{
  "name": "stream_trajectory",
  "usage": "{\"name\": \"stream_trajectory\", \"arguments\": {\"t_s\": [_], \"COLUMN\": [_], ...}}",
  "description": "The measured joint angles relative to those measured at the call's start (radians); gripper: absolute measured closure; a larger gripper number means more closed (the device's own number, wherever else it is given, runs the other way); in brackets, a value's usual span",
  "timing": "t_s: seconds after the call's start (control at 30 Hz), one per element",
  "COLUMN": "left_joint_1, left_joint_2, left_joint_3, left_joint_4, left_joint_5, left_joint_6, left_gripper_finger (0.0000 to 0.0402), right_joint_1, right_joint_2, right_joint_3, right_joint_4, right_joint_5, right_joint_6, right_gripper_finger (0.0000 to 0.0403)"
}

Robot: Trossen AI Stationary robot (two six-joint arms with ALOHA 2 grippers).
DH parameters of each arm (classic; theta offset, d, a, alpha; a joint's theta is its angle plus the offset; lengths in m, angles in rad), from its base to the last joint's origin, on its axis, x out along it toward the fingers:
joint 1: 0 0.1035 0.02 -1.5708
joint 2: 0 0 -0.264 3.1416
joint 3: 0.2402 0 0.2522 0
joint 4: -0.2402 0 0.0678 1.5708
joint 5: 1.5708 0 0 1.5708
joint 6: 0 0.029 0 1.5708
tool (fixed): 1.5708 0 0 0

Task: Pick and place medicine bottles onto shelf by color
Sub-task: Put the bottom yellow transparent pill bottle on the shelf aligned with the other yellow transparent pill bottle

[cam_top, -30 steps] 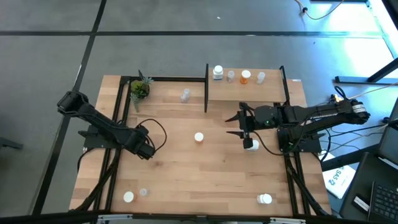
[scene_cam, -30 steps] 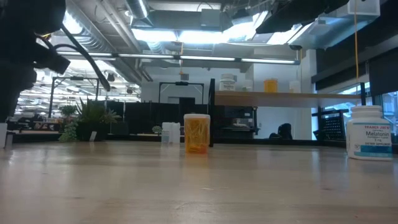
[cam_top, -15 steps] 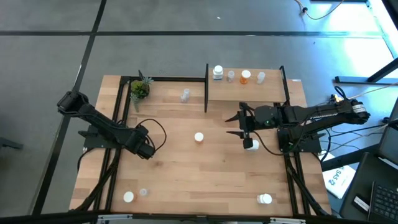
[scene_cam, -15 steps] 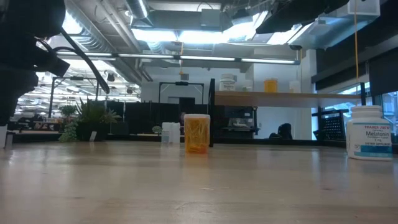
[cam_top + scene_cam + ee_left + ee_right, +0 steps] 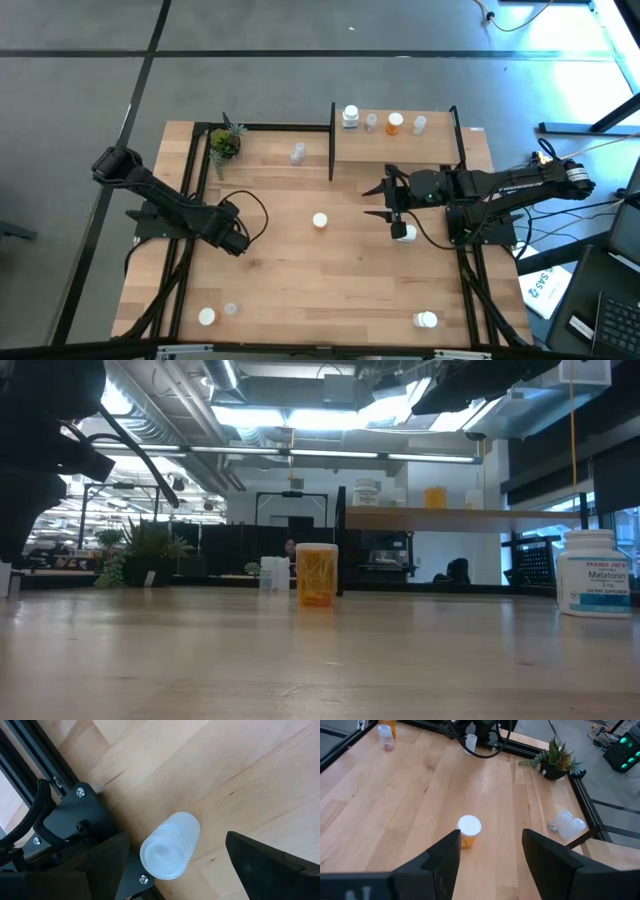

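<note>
Orange bottle (image 5: 467,833) stands mid-table; straddle it with the right gripper (image 5: 487,852) (jaws apart, empty), then clench below its cap.

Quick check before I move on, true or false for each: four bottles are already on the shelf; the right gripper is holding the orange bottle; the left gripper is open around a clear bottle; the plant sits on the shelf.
1. Four bottles stand on the shelf. True.
2. The right gripper holds the orange bottle. False: it is open and empty, with that bottle standing apart on the table.
3. The left gripper is open around a clear bottle. True.
4. The plant sits on the shelf. False: it is on the table's far left corner.
</note>
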Motion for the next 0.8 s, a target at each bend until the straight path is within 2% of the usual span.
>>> {"name": "stream_trajectory", "arguments": {"t_s": [0.57, 0.8], "left_joint_1": [-0.002, -0.002], "left_joint_2": [0.0, 0.0], "left_joint_3": [0.0, 0.0], "left_joint_4": [0.026, 0.025], "left_joint_5": [0.046, 0.073], "left_joint_6": [-0.009, -0.035], "left_gripper_finger": [0.0089, 0.0121], "right_joint_1": [0.0, 0.0], "right_joint_2": [0.0, 0.0], "right_joint_3": [0.0, 0.0], "right_joint_4": [-0.002, -0.003], "right_joint_5": [0.0, 0.0], "right_joint_6": [0.012, 0.012], "right_gripper_finger": [0.0189, 0.0189]}}
